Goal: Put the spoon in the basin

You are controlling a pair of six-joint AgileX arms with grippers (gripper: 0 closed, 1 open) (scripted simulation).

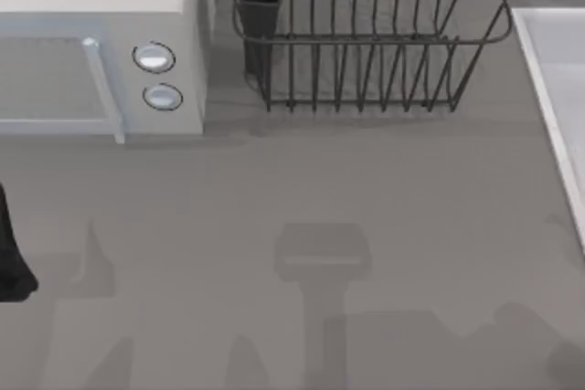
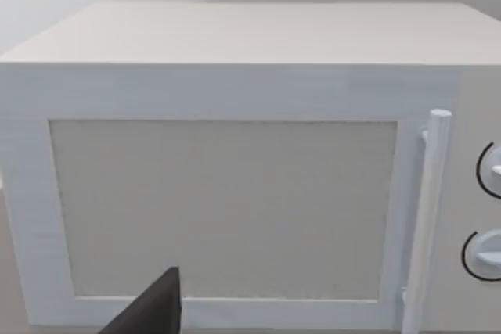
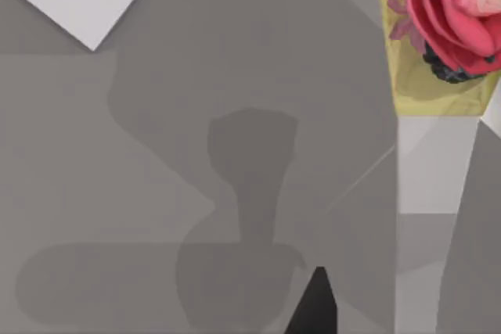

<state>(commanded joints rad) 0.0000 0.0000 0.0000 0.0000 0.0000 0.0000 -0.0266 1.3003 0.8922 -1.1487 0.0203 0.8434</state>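
1. Dark and close to the lens, our left gripper shows as one fingertip in the left wrist view, facing the microwave; we cannot tell whether it is open or closed.
2. Our right gripper hangs above the bare table; its state we cannot tell either.
3. We cannot find the spoon, so we judge the search comes first.
4. At the table's right edge lies the basin, beside the dish rack.
5. We should locate the spoon before lowering, then approach it from above.
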